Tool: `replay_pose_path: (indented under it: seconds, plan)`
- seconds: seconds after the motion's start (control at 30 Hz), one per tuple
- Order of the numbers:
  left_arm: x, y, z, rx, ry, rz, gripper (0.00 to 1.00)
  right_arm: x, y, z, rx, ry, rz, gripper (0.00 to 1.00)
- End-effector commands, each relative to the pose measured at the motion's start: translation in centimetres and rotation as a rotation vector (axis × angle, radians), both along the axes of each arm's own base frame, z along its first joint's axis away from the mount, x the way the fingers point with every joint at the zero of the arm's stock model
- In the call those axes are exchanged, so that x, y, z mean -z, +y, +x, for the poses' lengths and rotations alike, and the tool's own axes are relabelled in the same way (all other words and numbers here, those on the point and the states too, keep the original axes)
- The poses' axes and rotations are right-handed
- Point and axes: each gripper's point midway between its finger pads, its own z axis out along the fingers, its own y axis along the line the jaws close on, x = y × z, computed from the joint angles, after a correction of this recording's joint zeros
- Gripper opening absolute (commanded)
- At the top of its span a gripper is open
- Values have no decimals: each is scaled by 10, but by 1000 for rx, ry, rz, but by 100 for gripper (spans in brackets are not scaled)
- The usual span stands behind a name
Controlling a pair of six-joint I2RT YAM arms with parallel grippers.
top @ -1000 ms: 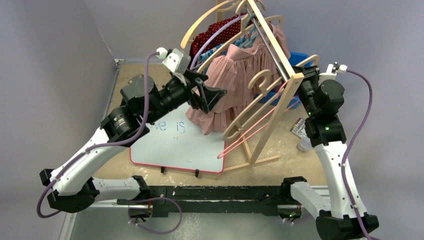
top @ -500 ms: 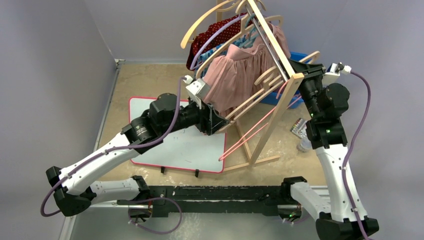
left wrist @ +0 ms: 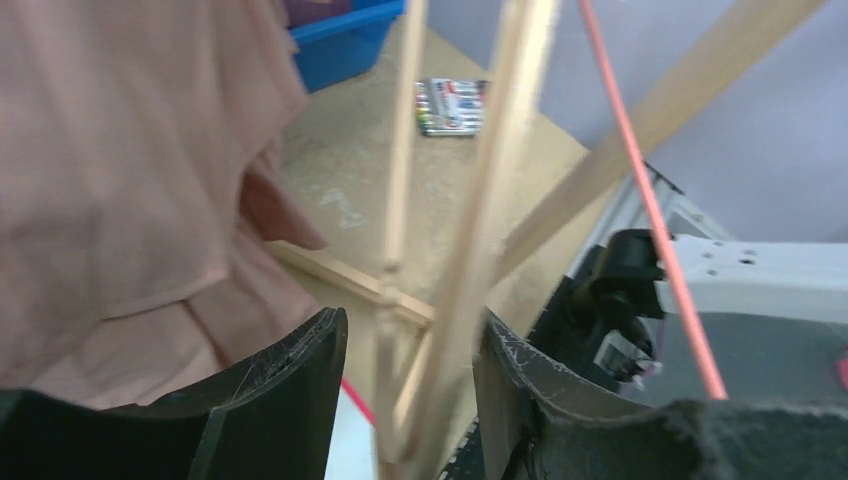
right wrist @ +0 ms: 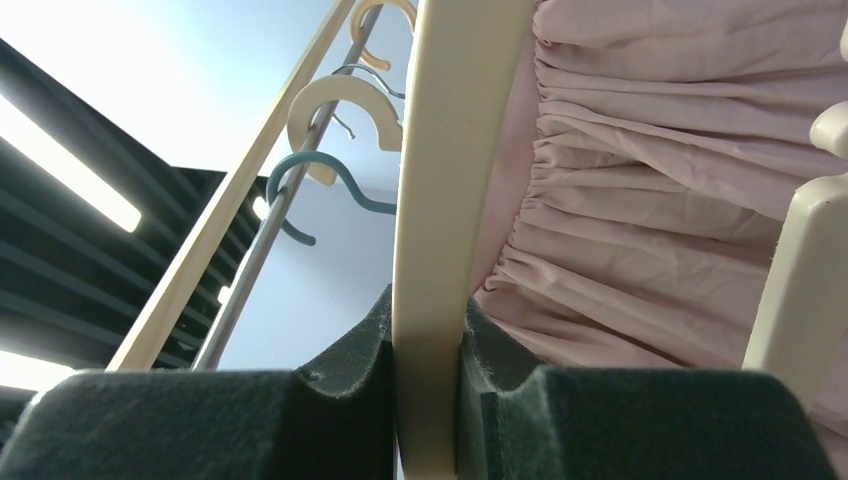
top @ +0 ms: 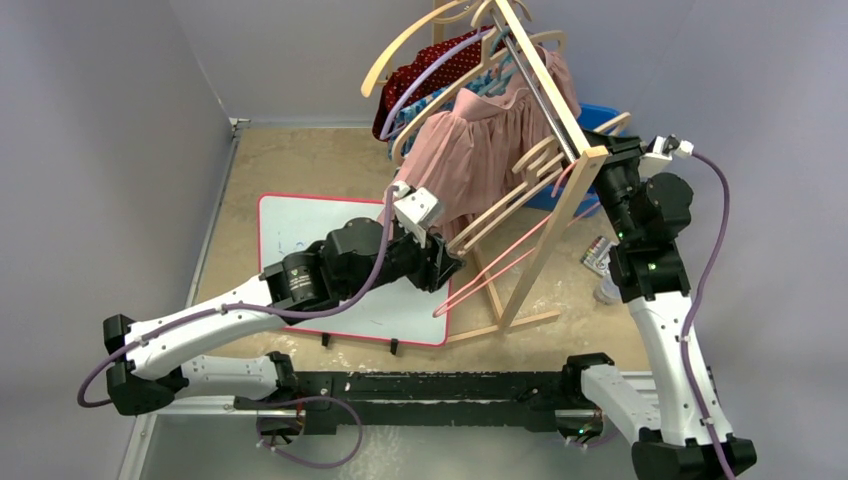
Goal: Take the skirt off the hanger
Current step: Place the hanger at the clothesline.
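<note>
Top view overhead; both wrist views close, sharing skirt (left wrist: 120, 180).

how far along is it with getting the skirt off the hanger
Done: the right gripper is shut on the cream hanger. In hand: the left gripper is open beside the pink skirt, with wooden bars between its fingers and no cloth gripped. Left: the skirt is gathered on the hanger and has to be pulled off.
</note>
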Motion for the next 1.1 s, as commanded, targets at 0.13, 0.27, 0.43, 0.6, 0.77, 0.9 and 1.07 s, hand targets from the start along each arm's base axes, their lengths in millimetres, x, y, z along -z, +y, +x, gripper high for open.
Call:
replay_pose_path:
  seconds: [0.13,0.27,0.43,0.6,0.77,0.9,1.07]
  plan:
    - [-20,15,27,-145,-113,-17,27,-20,-4,-14,4,-70,58,0]
    - [-23,17,29,-157,-116,-18,0,-22,-6,-16,20,-76,46,0]
    - [-28,14,24,-123,-101,5,0,-10,-14,-15,88,-65,-82,33]
    - [-32,9,24,-126,-40,55,0,32,-22,-21,149,-44,-220,73]
    - [-40,-2,21,-108,19,71,0,31,-40,-40,272,-150,-552,88]
    - [-51,-7,19,-87,30,75,0,14,-42,-53,293,-235,-802,90]
    - [-61,-12,15,-41,16,82,0,12,-54,-52,322,-189,-1006,94]
